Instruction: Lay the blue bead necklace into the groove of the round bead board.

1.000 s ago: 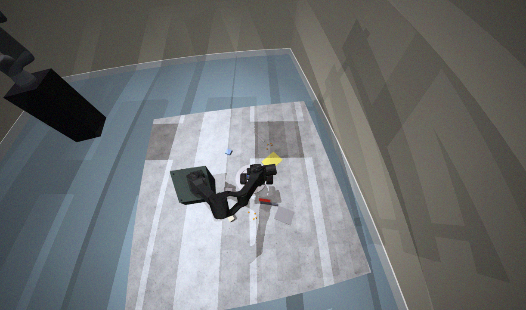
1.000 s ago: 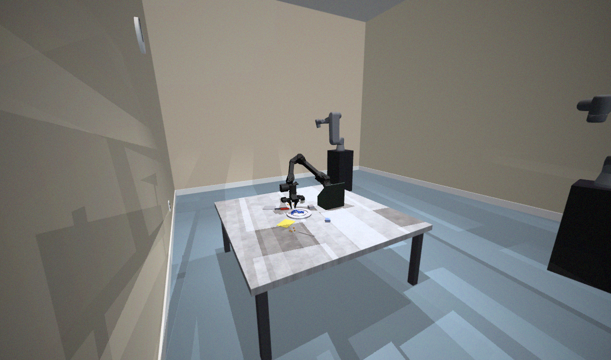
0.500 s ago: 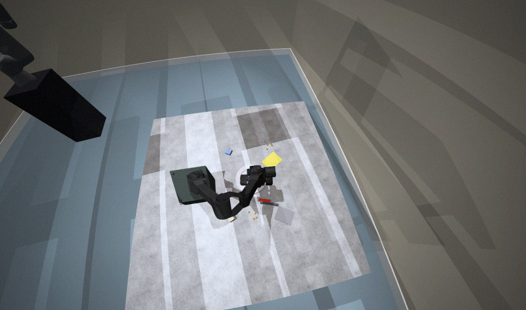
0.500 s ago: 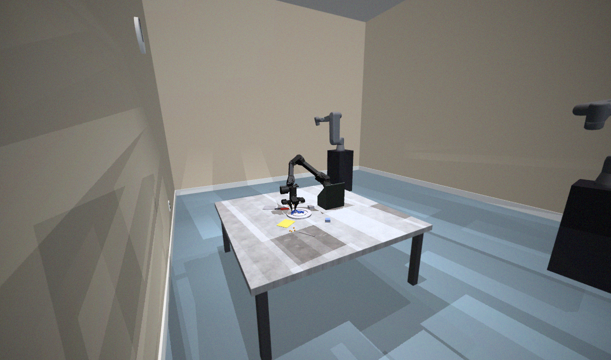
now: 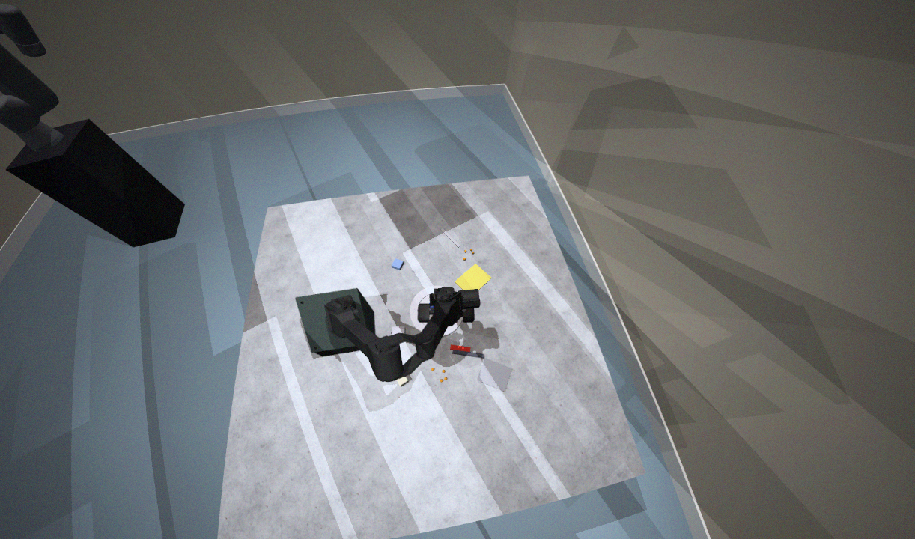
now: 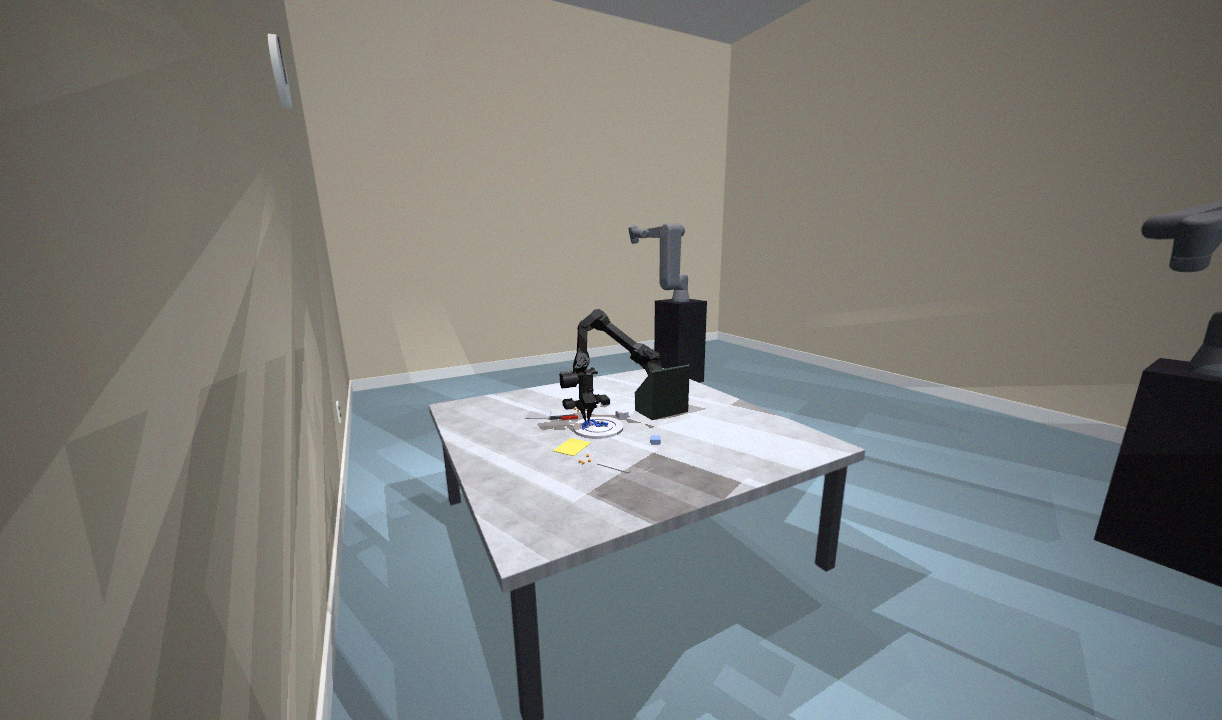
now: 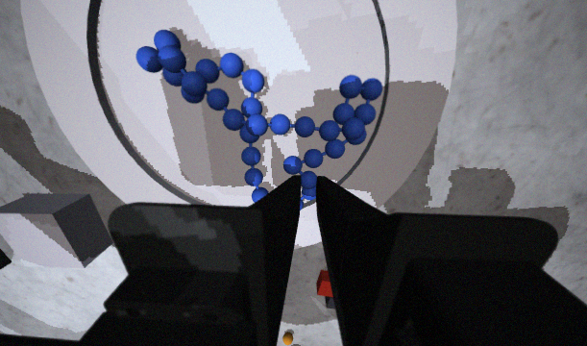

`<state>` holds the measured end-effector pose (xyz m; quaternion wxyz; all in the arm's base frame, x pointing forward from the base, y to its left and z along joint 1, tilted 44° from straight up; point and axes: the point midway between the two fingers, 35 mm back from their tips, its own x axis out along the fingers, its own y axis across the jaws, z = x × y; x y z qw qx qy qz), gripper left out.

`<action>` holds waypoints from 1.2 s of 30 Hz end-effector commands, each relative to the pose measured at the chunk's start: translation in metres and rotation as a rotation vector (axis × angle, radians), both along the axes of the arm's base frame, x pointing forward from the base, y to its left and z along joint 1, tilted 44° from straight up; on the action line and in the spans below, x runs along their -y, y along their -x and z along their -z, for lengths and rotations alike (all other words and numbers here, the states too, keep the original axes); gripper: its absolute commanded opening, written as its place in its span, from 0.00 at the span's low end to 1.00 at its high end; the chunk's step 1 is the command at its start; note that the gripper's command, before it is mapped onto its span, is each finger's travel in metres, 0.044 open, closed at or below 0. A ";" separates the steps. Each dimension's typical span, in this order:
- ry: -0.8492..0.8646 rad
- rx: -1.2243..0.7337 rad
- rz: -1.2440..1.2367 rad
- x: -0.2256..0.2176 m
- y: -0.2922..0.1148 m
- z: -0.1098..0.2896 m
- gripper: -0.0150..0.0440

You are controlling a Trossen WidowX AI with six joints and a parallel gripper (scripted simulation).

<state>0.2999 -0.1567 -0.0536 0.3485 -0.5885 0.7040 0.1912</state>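
Observation:
The blue bead necklace point(image 7: 280, 124) point(image 6: 600, 424) lies bunched and crossed over itself on the round bead board point(image 7: 429, 34) point(image 6: 617, 431) point(image 5: 415, 309). Most beads lie inside the dark ring-shaped groove point(image 7: 93, 43); a small loop at the right of the wrist view lies by the groove's inner edge. My gripper point(image 7: 308, 184) point(image 6: 586, 423) points down at the board's near edge in the wrist view, with its fingertips shut on the necklace at a few beads. The beads behind and below the fingertips are partly hidden. In the top view the arm covers much of the board.
A red and dark tool point(image 5: 460, 347) point(image 7: 324, 284) lies near the board. A yellow square point(image 5: 473, 276) point(image 6: 571, 445), a blue block point(image 5: 397, 263) point(image 6: 654, 439), a grey block point(image 7: 82, 231), a grey square point(image 5: 496, 375) and a thin rod point(image 5: 451, 238) lie around. Small orange pieces are scattered in two groups.

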 end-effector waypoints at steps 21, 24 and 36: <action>-0.003 -0.009 -0.001 -0.002 -0.008 -0.006 0.25; -0.003 -0.008 -0.001 0.000 -0.011 -0.007 0.25; -0.002 -0.009 -0.001 0.008 -0.011 0.001 0.25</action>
